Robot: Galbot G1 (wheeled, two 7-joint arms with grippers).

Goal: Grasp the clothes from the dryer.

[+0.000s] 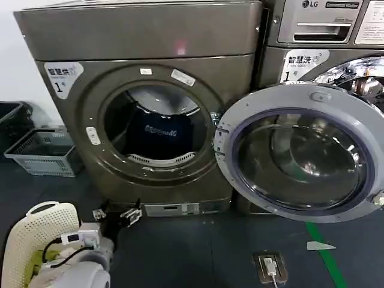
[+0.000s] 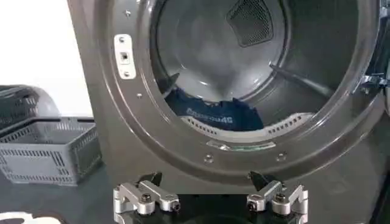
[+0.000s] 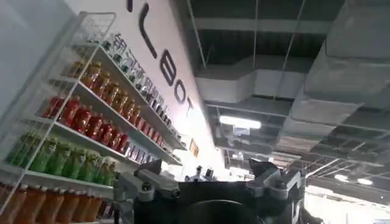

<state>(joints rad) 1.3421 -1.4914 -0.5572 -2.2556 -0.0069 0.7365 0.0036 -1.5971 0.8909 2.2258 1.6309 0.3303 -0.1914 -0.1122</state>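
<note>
clothes [image 1: 161, 132], a dark navy garment with a line of pale lettering across it, lie inside the drum of the dryer [image 1: 144, 42], slumped at the bottom toward the back. the dryer is a large bronze-grey front-loading machine with a white "1" sticker [image 1: 62, 77] at its upper left and a small red light on its top panel. its round door [image 1: 300, 153] is already swung fully open to the robot's right, so the porthole is clear and the way to the garment is unblocked.

the left claw [image 2: 210, 189] sits low in front of the machine, below the porthole rim and outside the drum. its jaws stand wide apart and hold nothing. in the head view the same claw [image 1: 117, 213] shows near the floor at the foot of the dryer, well short of the opening. the garment [image 2: 213, 114] can be seen from the left wrist view through the porthole, above and beyond the claw, untouched.

the right claw [image 3: 210, 182] is pointed upward, away from the work, toward a ceiling and a wall shelf of bottled drinks [image 3: 79, 115]; its jaws are spread and empty, and this arm looks idle.

as a judgement, the task is at an early stage: the door is open, but reaching into the drum, closing on the fabric and drawing it out all remain to be done. the left claw would need to rise and move forward through the porthole.

a grey plastic basket [image 1: 45, 153] stands on the floor to the left of the dryer.
</note>
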